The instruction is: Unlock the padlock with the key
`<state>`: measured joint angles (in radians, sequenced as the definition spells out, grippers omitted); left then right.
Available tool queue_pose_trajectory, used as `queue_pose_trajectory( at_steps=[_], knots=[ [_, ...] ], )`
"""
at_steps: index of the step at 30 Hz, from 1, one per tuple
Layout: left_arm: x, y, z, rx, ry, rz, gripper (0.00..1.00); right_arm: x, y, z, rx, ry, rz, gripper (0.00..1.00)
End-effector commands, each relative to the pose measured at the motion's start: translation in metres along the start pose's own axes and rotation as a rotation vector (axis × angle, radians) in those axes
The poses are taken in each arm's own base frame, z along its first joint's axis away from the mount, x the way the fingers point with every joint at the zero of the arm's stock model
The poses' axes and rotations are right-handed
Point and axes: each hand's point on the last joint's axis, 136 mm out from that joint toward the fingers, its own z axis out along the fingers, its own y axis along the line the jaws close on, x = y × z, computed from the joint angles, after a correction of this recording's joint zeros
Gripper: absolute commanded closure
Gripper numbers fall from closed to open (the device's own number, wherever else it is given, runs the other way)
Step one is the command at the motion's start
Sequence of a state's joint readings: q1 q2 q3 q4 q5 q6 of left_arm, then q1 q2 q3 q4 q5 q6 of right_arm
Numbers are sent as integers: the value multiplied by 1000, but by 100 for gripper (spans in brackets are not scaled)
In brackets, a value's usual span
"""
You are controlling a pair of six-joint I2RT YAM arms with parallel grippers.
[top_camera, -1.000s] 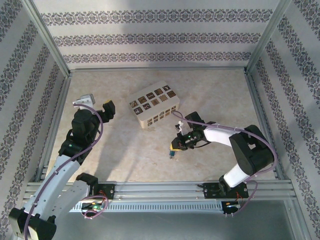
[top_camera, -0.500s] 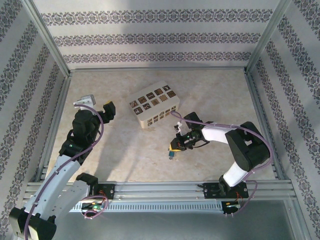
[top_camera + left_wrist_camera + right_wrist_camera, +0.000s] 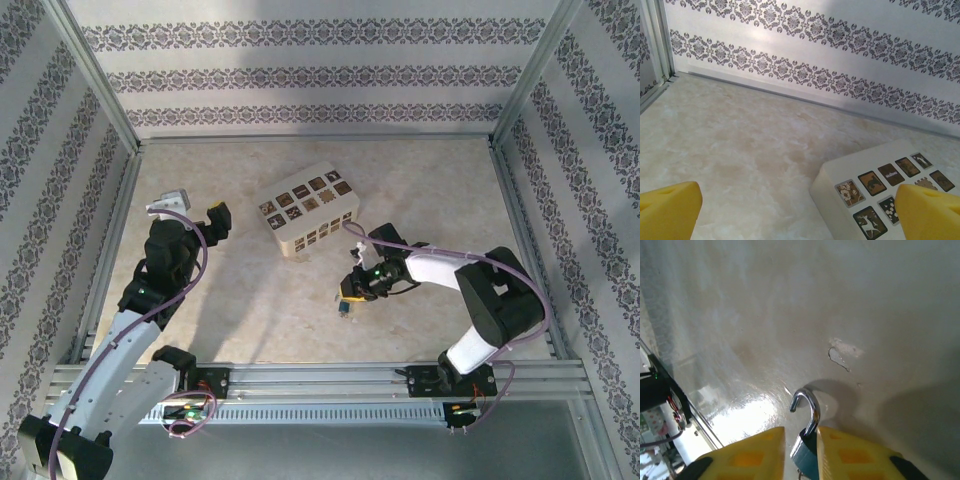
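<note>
Padlock between right gripper's opening fingers, shackle (image 3: 813, 407) sprung open: looked unlocked. Hung left gripper (image 3: 797, 200) spread, empty. Already lay on table, short of bench's (image 3: 260, 310) near edge.

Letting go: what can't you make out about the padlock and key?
Padlock body and keyhole, right wrist view: hidden between the fingers, cut by the bottom edge.
Key: too small to tell, top view, at the right gripper.
Grip contact: unclear.

The table (image 3: 420, 190) has a pale, marbled top. A white box (image 3: 308, 222) with small picture tiles lies on it, near the middle.
</note>
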<state>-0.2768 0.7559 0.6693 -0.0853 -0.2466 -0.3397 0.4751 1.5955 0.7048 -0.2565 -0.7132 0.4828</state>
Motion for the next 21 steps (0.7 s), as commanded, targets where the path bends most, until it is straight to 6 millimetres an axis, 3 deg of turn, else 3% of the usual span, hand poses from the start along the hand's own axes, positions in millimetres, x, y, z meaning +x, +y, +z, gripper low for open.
queue_pose_trajectory(
  at_steps=[1,8,15,21],
  knots=[
    [-7,9,-4,-35,-25,23,1,-10,7,-18,44,-62,-34,68],
    [-3,15,-4,-60,-36,17,1,-23,14,-65,158,-179,-99,50],
    [5,44,-7,-209,-27,6,1,-53,25,-137,318,-420,-238,30],
    [6,61,-9,-284,-39,29,1,-81,30,-197,421,-636,-332,23]
  ],
)
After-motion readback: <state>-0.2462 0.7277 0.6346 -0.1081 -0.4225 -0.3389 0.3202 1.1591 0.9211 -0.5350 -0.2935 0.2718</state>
